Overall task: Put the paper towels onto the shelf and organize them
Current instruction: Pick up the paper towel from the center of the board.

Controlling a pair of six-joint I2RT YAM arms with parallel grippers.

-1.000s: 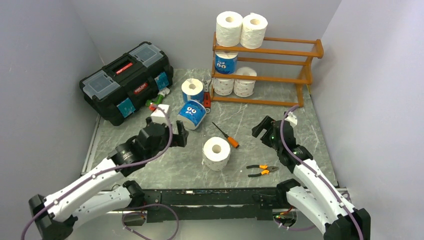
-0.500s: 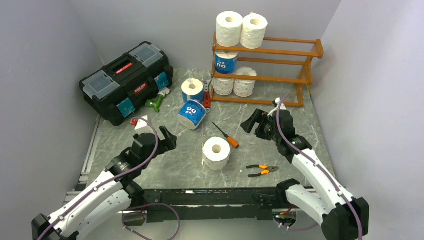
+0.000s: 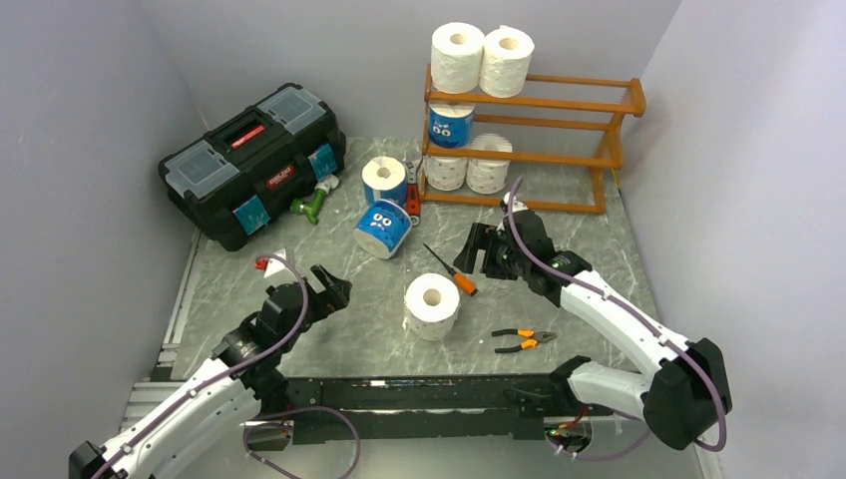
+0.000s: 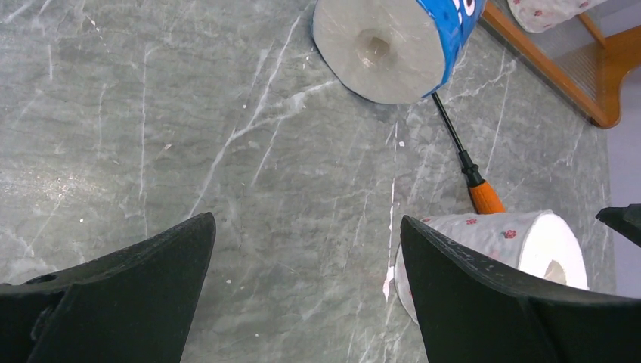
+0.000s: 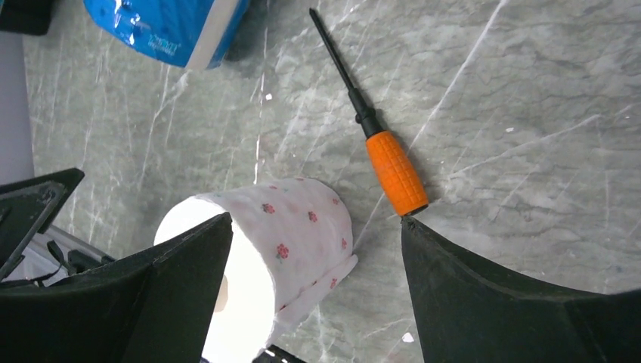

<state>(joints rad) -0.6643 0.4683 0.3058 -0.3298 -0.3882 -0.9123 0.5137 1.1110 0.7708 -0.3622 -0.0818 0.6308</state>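
From above, five rolls sit on the shelf [image 3: 589, 103]. Three are on the table [image 3: 609, 269]: one white roll [image 3: 432, 302] and two blue rolls [image 3: 382, 228], one blue one lying on its side. Left wrist: the left claw [image 4: 302, 287] gapes wide, empty. Right wrist: the right claw [image 5: 314, 280] is wide open and empty near the white roll [image 5: 280, 249], which is probably light and squashy; grip its sides gently.

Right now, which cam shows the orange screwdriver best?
Right wrist: the screwdriver lies whole and large, black shaft to orange handle. Left wrist shows it smaller, off to the right; top external shows it whole but tiny.
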